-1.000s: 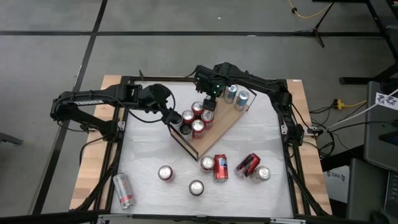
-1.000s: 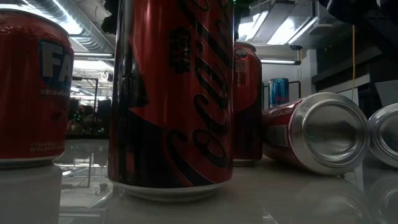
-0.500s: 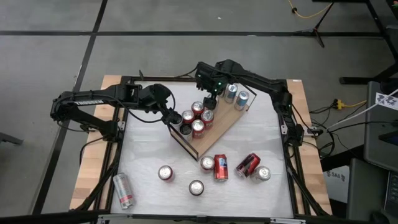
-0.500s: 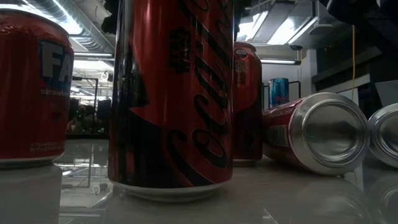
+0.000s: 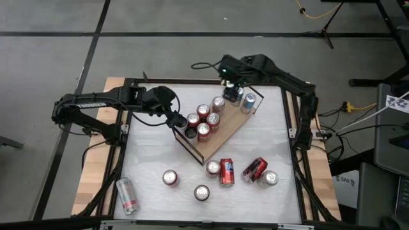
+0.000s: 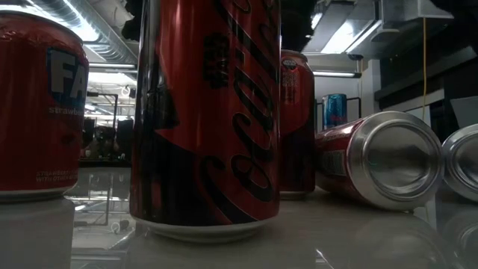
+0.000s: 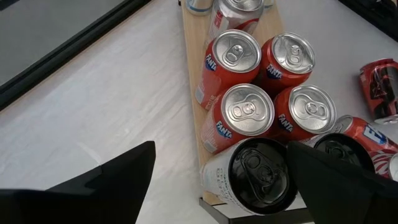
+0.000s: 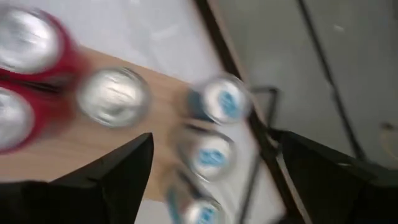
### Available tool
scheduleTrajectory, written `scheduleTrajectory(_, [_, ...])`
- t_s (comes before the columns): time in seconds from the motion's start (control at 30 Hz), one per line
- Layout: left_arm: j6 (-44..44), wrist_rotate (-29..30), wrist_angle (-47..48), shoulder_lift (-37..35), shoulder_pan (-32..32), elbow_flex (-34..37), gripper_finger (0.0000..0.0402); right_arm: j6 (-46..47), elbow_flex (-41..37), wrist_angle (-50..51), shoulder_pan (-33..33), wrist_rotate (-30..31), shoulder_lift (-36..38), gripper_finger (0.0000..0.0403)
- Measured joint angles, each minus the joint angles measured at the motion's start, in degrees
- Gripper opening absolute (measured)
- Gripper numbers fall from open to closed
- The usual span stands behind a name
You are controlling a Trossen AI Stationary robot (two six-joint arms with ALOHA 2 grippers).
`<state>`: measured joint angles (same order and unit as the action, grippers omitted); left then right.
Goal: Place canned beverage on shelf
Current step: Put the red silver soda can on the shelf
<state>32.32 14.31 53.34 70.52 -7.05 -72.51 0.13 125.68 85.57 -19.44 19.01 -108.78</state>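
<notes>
Shelf [image 5: 225,132] sits diagonally mid-counter [image 5: 153,153], cans clustered at both ends. Right gripper [image 5: 231,91] hangs above its far-end cans, jaws spread, holding nothing. Left gripper [image 5: 181,121] is at the near-left end, jaws spread, empty. Loose cans [image 5: 227,172] lie on the counter in front.

The shelf [image 5: 217,128] lies at a slant near the middle of the counter [image 5: 153,147], and everything else is placed from it. On its left end stand two dark-topped cans [image 7: 258,174], with a cluster of five cans [image 7: 267,84] touching them further along the board. On its far right end stand three more cans [image 5: 246,101], apart from the cluster. The left gripper [image 5: 174,119] sits just beside the shelf's left end; the right gripper [image 5: 231,89] hangs above its right end. Off the shelf, toward the counter's near edge, upright cans [image 5: 170,177] stand alongside toppled cans [image 5: 254,169], and one lying can [image 5: 126,195] rests well apart, toward the near left corner.
</notes>
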Motion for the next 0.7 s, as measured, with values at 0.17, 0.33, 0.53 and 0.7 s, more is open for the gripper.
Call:
scheduleTrajectory(0.17, [0.0,0.01,-0.02,0.0,0.01,0.0,0.0354,3.34,-12.8,-4.48,0.0,4.47,5.83,0.0342])
scheduleTrajectory(0.33, [0.0,0.02,-0.02,0.0,0.01,0.0,0.0353,2.64,-25.36,-16.85,0.0,3.73,10.87,0.0342])
scheduleTrajectory(0.53, [0.01,0.02,-0.04,0.0,0.01,0.0,0.0353,2.59,-32.3,-24.03,0.0,3.28,11.54,0.0342])
scheduleTrajectory(0.7, [0.02,0.02,-0.04,0.0,0.01,0.0,0.0353,2.55,-36.04,-28.61,0.0,0.3,11.4,0.0342])
